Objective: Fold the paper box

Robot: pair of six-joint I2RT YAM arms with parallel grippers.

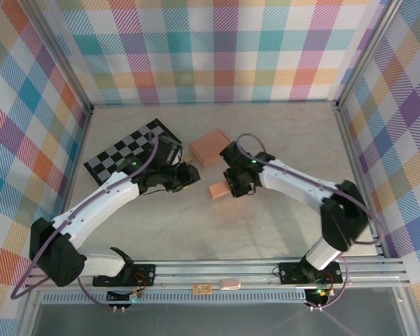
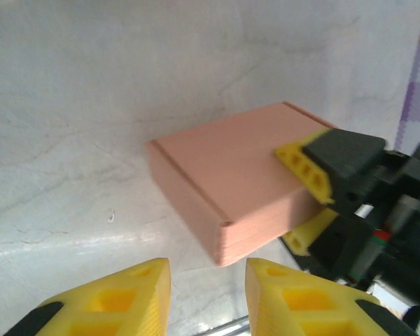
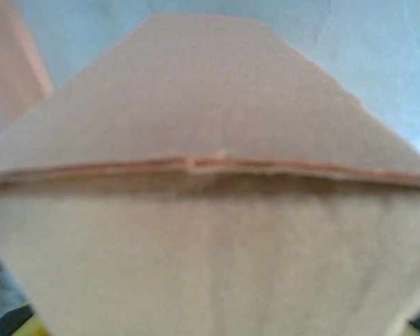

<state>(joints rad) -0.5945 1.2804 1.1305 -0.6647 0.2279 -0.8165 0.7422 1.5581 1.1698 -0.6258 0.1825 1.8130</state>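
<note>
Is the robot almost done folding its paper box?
Nearly, it seems. Done: the box already looks closed, lid flat, edges sharp. In hand: the right gripper pinches one end, while the left gripper sits open in front, empty. Left: probably just letting go; I cannot see whether the far end is tucked.

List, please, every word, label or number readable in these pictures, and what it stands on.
None can be read.
The paper box is plain.
The checkerboard carries only squares.
The small board on the front rail is too small to read.
</note>
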